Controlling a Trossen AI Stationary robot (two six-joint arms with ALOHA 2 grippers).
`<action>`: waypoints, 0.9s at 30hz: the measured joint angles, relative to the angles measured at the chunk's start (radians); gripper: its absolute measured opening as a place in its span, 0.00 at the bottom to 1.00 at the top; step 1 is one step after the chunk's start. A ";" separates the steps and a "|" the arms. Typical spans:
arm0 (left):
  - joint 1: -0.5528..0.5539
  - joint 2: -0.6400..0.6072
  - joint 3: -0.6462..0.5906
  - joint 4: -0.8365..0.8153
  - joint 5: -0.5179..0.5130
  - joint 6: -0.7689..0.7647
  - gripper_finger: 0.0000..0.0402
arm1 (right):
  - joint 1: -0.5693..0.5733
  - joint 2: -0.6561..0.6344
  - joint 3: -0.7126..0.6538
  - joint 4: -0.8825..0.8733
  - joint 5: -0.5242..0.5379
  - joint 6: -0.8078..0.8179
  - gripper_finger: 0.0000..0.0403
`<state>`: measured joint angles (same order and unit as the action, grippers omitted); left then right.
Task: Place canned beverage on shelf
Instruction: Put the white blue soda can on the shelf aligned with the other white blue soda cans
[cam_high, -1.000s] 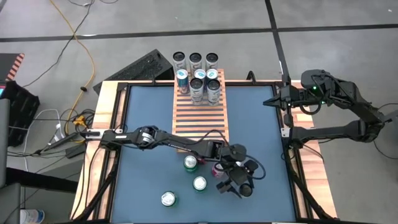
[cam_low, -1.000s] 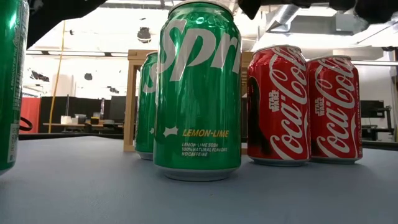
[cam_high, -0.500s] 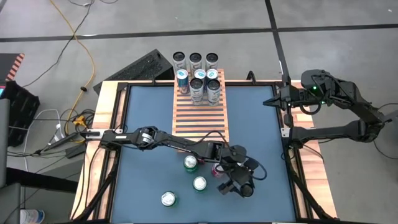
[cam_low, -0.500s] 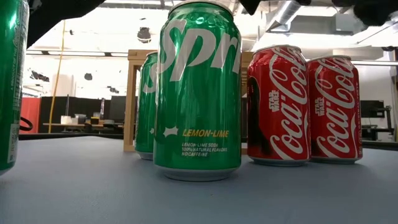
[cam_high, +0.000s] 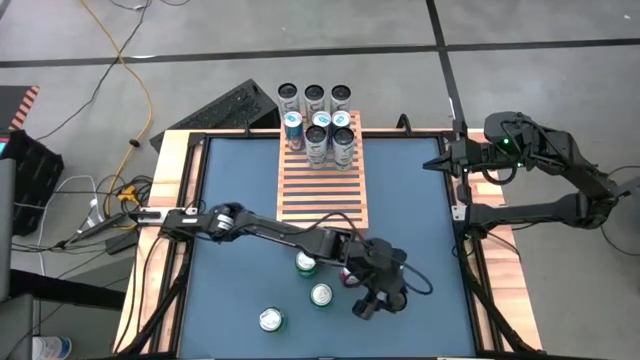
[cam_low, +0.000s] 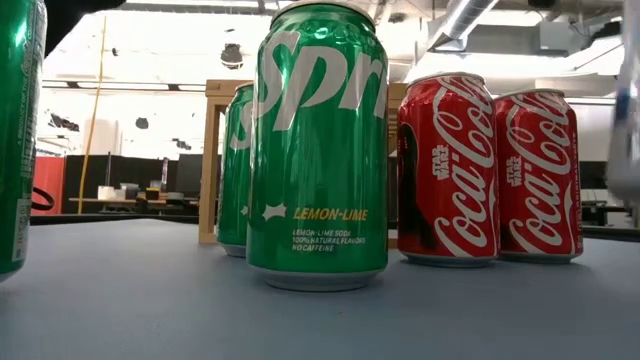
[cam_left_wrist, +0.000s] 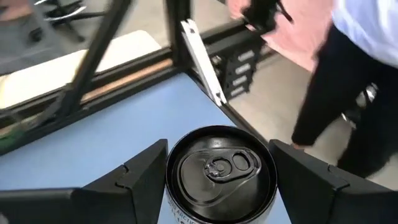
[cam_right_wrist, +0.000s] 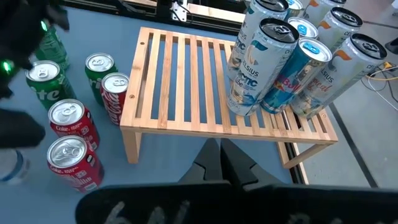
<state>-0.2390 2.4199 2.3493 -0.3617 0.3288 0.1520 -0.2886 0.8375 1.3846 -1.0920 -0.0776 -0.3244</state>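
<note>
Jaws straddle a black-topped can (cam_left_wrist: 221, 171) (left gripper (cam_high: 372, 297) lifting it).

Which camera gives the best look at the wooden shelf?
The right wrist view: the shelf shows whole, slats, legs and cans at one end. The high view shows its top only, the low view a corner behind cans, the left wrist view nothing.

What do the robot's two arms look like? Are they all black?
Mostly, yes. The left arm is dark and jointed, with silvery metal at its elbow and black cables looping around the left gripper. The right arm is dark too, with a small green light near its wrist. The jaws are dark, angular wedges.
</note>
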 joint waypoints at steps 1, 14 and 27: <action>-0.004 -0.014 0.000 -0.006 -0.023 -0.027 0.59 | 0.000 0.000 0.000 0.000 0.000 0.000 0.00; -0.104 -0.273 0.000 -0.252 -0.532 -0.122 0.59 | 0.000 -0.002 0.000 0.026 0.000 -0.002 0.00; -0.085 -0.499 0.000 -0.485 -0.915 -0.307 0.59 | 0.000 0.000 0.000 0.095 0.000 -0.066 0.00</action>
<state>-0.3240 1.9205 2.3489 -0.8469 -0.5866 -0.1551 -0.2886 0.8375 1.3842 -0.9967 -0.0776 -0.3907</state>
